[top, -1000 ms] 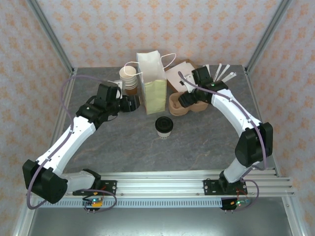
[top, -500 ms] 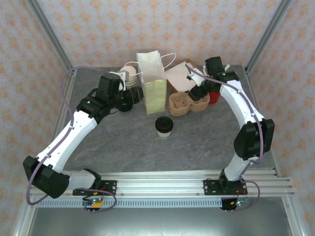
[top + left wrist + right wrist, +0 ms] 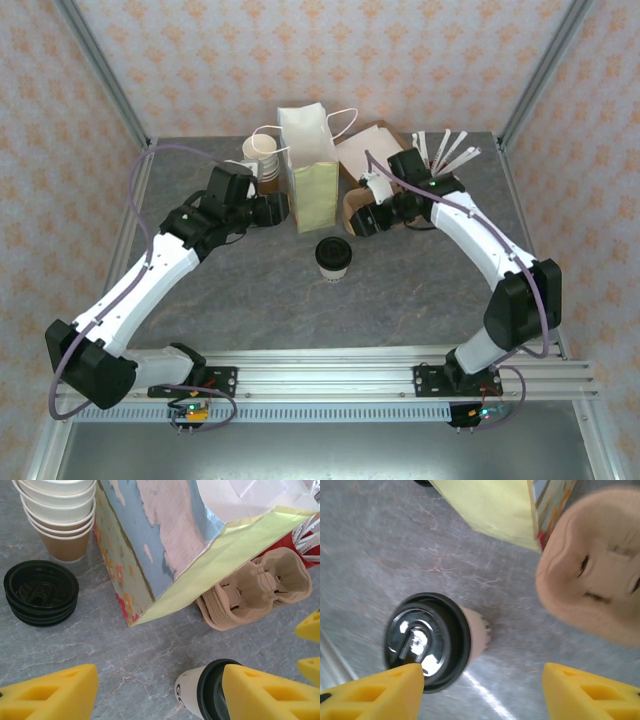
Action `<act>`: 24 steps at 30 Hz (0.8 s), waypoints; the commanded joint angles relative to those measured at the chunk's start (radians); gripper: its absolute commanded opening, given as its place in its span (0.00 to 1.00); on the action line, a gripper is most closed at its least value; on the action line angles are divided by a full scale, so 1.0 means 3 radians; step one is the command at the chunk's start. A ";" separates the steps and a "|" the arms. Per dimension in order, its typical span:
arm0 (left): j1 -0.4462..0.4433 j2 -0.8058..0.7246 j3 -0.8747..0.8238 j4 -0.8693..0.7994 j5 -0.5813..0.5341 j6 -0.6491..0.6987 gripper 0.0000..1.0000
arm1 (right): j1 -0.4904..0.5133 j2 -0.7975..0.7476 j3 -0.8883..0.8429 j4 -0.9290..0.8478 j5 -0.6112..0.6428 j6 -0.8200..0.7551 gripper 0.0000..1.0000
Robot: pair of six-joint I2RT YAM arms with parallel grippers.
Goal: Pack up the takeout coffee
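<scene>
Takeout coffee (image 3: 332, 257) was stood upright near the middle of the table (image 3: 420, 300), touched by nothing, with bare surface left toward the near edge. A paper bag (image 3: 312, 185) was placed behind it, toward the far edge. The left gripper (image 3: 275, 208) and right gripper (image 3: 365, 220) were held open and empty, flanking the bag.

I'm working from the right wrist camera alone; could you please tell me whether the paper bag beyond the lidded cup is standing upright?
Observer: Yes, seen from above, the paper bag stands upright just behind the takeout coffee.
Operator: Thank you. Where is the left gripper?
Observer: The left gripper is at the bag's left side, open and holding nothing.
Operator: Is anything else over there?
Observer: A stack of black lids lies beside a stack of lidless cups, left of the bag.
</scene>
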 commanded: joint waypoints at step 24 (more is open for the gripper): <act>0.0002 -0.0286 -0.0186 -0.0084 -0.0284 0.0115 0.67 | 0.0319 0.0060 -0.0951 0.1227 -0.0544 0.2138 0.71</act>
